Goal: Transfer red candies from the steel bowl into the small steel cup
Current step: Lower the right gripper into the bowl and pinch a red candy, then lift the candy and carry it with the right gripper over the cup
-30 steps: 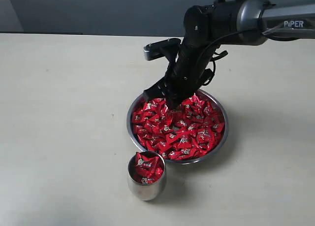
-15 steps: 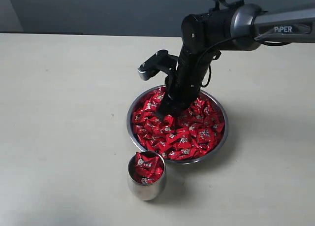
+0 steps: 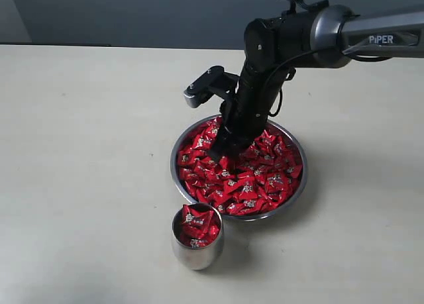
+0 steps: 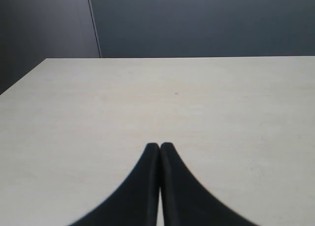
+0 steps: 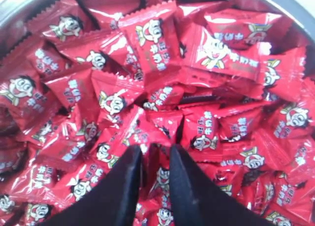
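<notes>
The steel bowl [image 3: 303, 178] sits mid-table, heaped with red candies [image 3: 258, 181]. My right gripper [image 3: 222, 153] reaches down into the pile at the bowl's far left side. In the right wrist view its black fingers [image 5: 129, 181] stand a narrow gap apart with no candy gripped between them, so the gripper [image 5: 155, 149] is slightly open, and the bowl's rim [image 5: 290, 7] shows at the edge. The small steel cup [image 3: 196, 256] stands in front of the bowl, holding several red candies [image 3: 197, 226]. My left gripper [image 4: 160, 146] is shut and empty over bare table.
The pale table [image 3: 79, 152] spreads wide around bowl and cup. A dark wall [image 3: 132, 12] runs along its far edge. The right arm [image 3: 344, 29] comes in from the upper right. The left arm does not show in the exterior view.
The right gripper came down from above the bowl's far rim into the candies and opened its fingers a little. Over the last half second it barely moved. Cup and bowl stayed put.
</notes>
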